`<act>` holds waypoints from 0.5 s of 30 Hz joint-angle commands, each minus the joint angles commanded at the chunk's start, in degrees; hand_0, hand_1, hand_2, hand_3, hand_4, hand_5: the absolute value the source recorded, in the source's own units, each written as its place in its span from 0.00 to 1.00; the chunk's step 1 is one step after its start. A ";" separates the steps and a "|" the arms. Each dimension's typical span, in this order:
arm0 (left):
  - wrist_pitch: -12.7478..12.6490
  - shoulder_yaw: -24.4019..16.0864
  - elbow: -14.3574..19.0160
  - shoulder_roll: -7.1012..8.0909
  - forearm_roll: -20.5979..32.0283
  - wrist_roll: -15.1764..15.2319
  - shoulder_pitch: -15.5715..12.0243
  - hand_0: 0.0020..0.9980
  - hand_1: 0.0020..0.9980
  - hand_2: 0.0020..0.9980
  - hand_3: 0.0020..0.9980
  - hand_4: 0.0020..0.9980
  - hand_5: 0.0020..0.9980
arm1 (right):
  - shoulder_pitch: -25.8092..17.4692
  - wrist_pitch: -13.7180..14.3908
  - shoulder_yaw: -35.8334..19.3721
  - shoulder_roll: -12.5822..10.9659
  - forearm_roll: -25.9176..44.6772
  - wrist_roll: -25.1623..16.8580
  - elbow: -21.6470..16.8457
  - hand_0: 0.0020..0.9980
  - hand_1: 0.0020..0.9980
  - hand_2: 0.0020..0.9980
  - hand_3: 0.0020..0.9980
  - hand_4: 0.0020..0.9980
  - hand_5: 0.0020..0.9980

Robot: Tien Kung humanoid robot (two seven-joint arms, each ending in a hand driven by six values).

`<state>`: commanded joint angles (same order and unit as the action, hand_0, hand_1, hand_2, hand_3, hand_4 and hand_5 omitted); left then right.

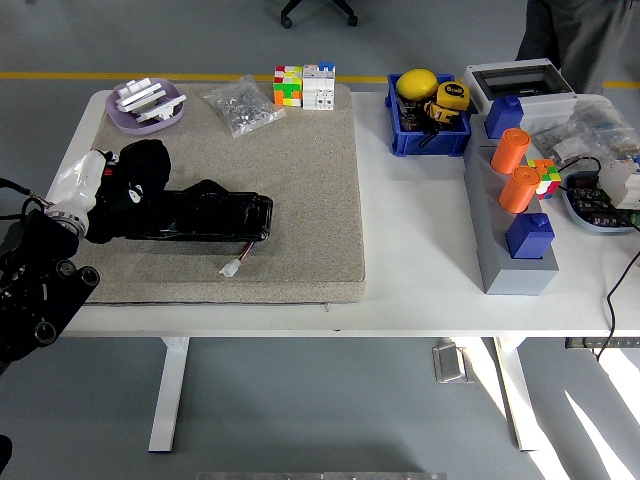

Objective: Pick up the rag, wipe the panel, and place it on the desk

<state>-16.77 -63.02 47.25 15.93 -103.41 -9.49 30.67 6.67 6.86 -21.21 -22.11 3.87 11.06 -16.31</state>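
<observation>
1. Head view: the left hand (125, 180) comes in from the lower left and grips a bunched black rag (140, 168) at the left end of the black panel (205, 216). The fingers are buried in the cloth, so the hand looks clenched on it.
2. The panel lies flat on a grey mat (300, 170) that covers the left half of the white worktop (415, 250). A small white connector (233, 267) on thin wires trails from its near edge.
3. The rag is soft, light and limp. It folds around the fingers, so a bunched grasp through its middle suits it. Loose edges may drag or snag on the connector.
4. The panel looks stiff and glossy, so it may slide under wiping pressure.
5. The right hand is out of sight. A person stands at the far right edge.
</observation>
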 joint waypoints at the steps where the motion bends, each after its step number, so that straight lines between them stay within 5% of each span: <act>1: -0.07 -0.45 0.04 0.09 -0.13 0.03 -0.16 0.23 0.27 0.51 0.47 0.28 0.00 | -0.02 0.01 -0.10 0.01 -0.13 0.07 -0.01 0.65 0.60 0.66 0.57 0.97 0.47; 15: -0.89 -4.87 -1.29 2.13 -0.54 1.25 -1.11 0.22 0.27 0.51 0.47 0.28 0.00 | 0.01 -0.03 0.16 0.09 0.44 -0.04 -0.05 0.65 0.60 0.66 0.57 0.97 0.46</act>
<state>-17.65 -67.89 45.96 18.06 -103.94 -8.25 29.56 6.68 6.83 -21.05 -22.02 4.31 11.02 -16.36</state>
